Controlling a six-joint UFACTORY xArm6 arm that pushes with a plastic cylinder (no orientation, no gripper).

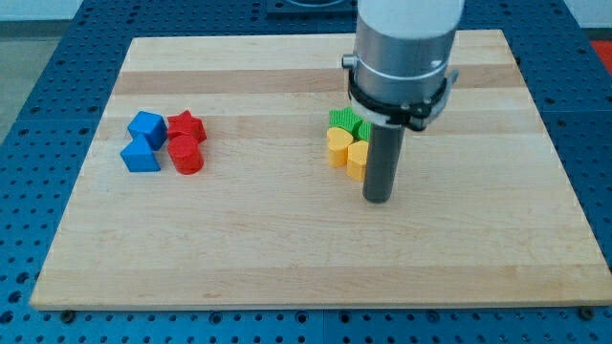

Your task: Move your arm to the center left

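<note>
My tip (pixel 379 199) rests on the wooden board (pixel 287 248) just right of centre, touching or nearly touching the right side of a yellow block (pixel 358 160). A second yellow block, heart-like (pixel 338 145), sits to its left, with a green block (pixel 343 121) and another green block (pixel 361 129) behind them, partly hidden by the arm. At the view's left lie a blue cube (pixel 146 127), a blue wedge-like block (pixel 140 156), a red star-shaped block (pixel 186 125) and a red cylinder (pixel 185 153), all clustered together.
The arm's grey cylindrical body (pixel 404 57) rises over the board's top right of centre. The board lies on a blue perforated table (pixel 38 115).
</note>
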